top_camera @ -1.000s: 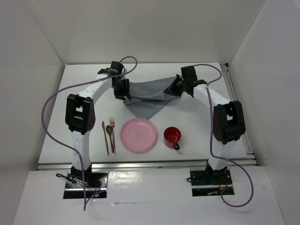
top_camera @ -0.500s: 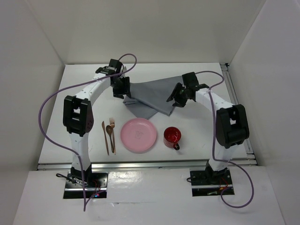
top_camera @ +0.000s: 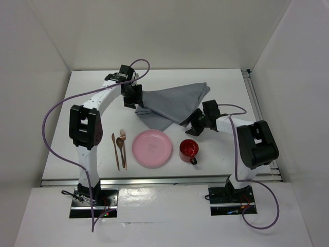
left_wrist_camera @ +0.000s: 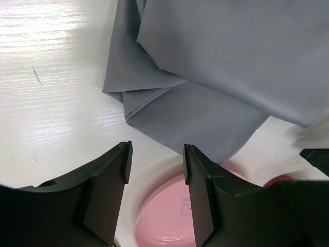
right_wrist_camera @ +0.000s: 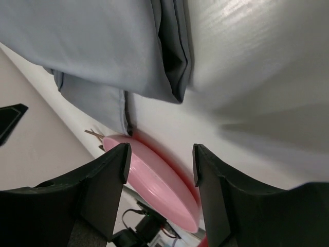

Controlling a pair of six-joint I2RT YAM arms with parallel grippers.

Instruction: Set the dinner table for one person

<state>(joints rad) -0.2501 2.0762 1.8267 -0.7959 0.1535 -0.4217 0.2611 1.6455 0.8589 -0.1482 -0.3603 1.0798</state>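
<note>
Grey cloth — crumpled, beyond pink plate

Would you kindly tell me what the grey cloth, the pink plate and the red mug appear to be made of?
Grey cloth: woven fabric, matte; it folds and creases softly. Pink plate: probably plastic or melamine, smooth with a mild sheen. Red mug: glossy, perhaps glazed ceramic or metal; bright highlights, uncertain.

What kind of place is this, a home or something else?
Probably a robotics lab test cell, not a home: plain white walls box in the table, a left arm and right arm are bolted at its near edge, and a metal rail edges it.
</note>
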